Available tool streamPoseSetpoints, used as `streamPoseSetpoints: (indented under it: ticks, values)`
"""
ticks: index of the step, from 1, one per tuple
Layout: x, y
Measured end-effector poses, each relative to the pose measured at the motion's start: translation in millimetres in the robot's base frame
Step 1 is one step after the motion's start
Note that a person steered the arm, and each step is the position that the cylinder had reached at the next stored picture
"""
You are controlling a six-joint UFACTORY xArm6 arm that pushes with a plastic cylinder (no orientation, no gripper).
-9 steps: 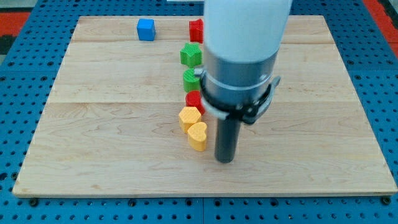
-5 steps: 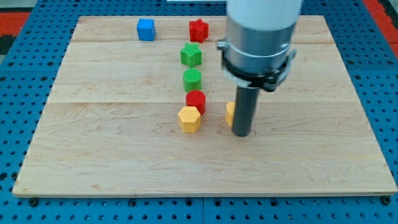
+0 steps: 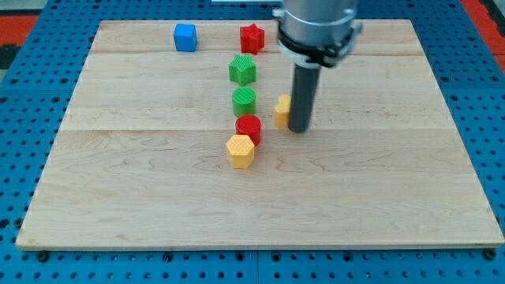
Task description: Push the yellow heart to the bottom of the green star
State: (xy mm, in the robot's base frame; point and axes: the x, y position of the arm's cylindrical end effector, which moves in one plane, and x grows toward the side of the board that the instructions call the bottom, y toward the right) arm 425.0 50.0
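Right now my tip sits on the wooden board a little to the right of its centre, touching the yellow heart, which shows only as a sliver at the rod's left side — the rest of it is hidden behind the rod, so its shape is hard to confirm from this moment alone. As for a gripper, the arm has none: it ends in the plain dark rod, with nothing to spread or clamp. To the left of the heart runs a rough column of blocks. At the view's top is a red star-like block, below it the green star, then a green round block, then a red round block, and lowest a yellow hexagon that touches the red one at its lower left. The yellow heart lies just beside the green round block, on its right, with a narrow gap between them; it is lower than the green star and off to that star's right, not directly under it — the green round block occupies the spot right beneath the star. A blue cube stands apart near the view's top left, level with the red star-like block. The board rests on a blue perforated surface.
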Motion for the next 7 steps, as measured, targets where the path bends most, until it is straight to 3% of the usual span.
streamPoseSetpoints:
  ticks: [1, 3, 5, 6, 7]
  values:
    - [-26, -10]
    - [-32, -53]
    - [-50, -23]
    - [-100, -23]
    - [-91, -10]
